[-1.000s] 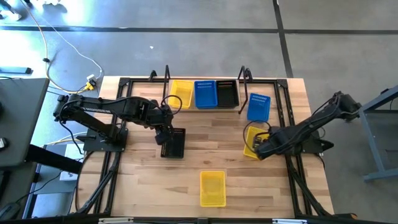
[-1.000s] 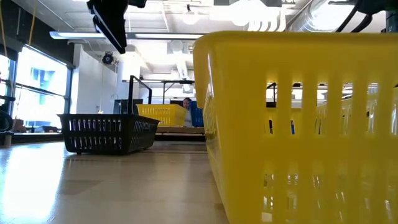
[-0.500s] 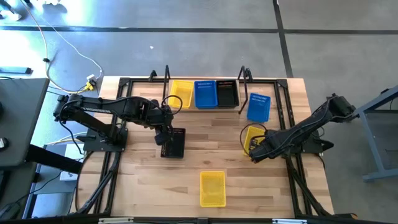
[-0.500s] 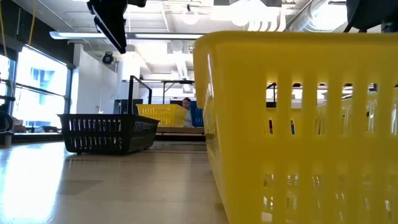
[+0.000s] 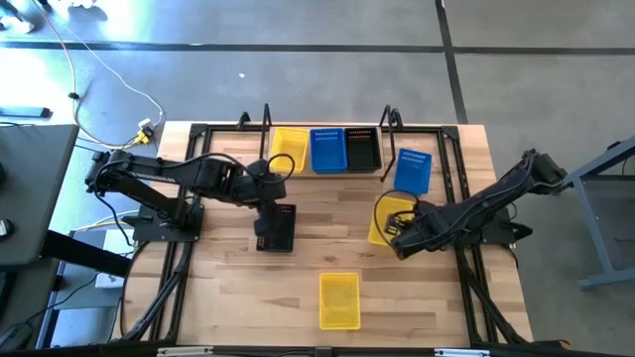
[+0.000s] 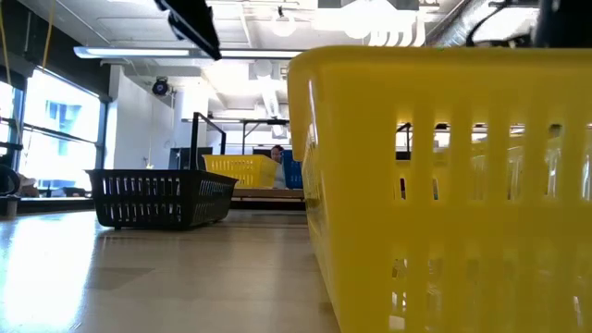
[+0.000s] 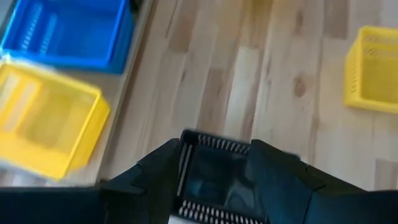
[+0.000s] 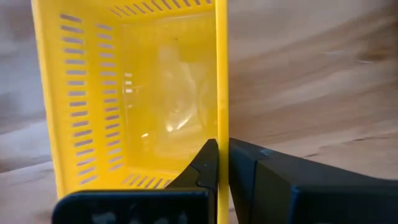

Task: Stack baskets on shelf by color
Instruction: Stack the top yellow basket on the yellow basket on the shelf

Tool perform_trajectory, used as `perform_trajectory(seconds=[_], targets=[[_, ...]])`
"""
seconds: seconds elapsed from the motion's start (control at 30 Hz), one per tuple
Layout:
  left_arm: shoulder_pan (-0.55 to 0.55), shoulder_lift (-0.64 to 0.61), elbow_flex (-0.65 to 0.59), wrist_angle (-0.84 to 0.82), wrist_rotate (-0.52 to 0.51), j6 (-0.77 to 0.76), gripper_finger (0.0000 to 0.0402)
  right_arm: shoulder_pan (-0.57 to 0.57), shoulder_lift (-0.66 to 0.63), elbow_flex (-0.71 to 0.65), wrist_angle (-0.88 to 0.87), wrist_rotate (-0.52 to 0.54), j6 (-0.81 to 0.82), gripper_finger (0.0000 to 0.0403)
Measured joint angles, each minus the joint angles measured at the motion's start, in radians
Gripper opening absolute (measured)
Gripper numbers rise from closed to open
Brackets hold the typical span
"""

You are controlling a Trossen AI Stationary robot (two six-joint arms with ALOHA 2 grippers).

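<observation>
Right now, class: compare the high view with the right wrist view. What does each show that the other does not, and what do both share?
Only the high view shows the shelf holding a yellow, a blue and a black basket, the left gripper above the black basket on the table, and both arms. Only the right wrist view shows the right gripper shut on one wall of the yellow basket. Both show that basket, held by the right arm, and the wooden table.
</observation>
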Motion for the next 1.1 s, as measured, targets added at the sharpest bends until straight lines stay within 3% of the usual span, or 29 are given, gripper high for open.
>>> perform_trajectory(seconds=[0.17, 0.43, 0.7, 1.1], targets=[[-0.021, 0.0, 0.0, 0.088, -0.008, 0.053, 0.0186, -0.02, 0.0, 0.104, -0.023, 0.133, -0.063, 0.0002], [-0.054, 0.0, 0.0, 0.2, -0.106, 0.157, 0.0186, -0.123, 0.003, 0.274, -0.043, 0.339, -0.262, 0.0001], [-0.07, 0.0, 0.0, 0.28, -0.206, 0.348, 0.0186, -0.252, 0.101, 0.414, -0.035, 0.367, -0.471, 0.0001], [-0.069, 0.046, 0.001, 0.308, -0.212, 0.502, 0.0186, -0.339, 0.274, 0.585, 0.1, 0.378, -0.663, 0.0]])
